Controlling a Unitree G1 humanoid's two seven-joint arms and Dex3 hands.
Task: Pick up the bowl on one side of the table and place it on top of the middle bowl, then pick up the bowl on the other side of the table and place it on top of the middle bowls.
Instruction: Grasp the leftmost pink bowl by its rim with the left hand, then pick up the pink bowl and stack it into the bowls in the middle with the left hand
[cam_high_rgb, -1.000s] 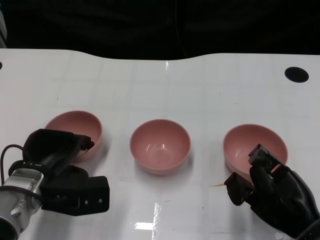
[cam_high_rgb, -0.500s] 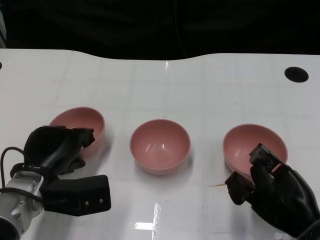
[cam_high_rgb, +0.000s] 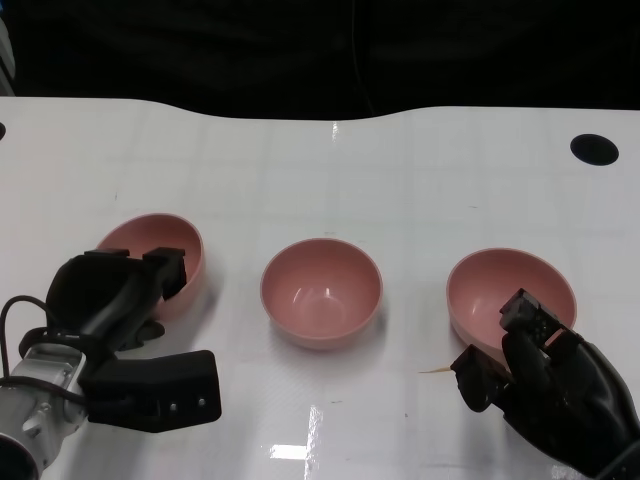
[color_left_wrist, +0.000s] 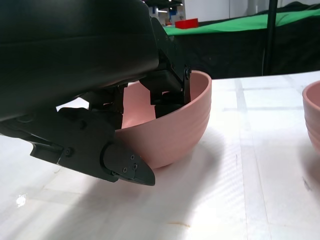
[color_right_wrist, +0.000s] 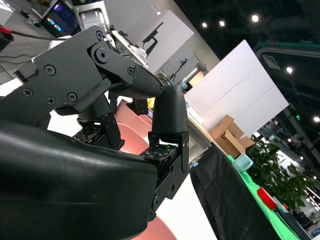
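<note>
Three pink bowls sat in a row on a white table (cam_high_rgb: 400, 180), a black hand at each outer bowl.

At left of the head view, the left hand (cam_high_rgb: 115, 290) gripped the left bowl (cam_high_rgb: 140, 240); the left wrist view showed fingers (color_left_wrist: 167, 92) inside the rim, thumb beneath, bowl tilted. The middle bowl (cam_high_rgb: 321, 290) sat upright at center. At lower right, the right hand (cam_high_rgb: 545, 375) was at the right bowl (cam_high_rgb: 510, 285); whether it touched or gripped it, I couldn't tell.
</note>
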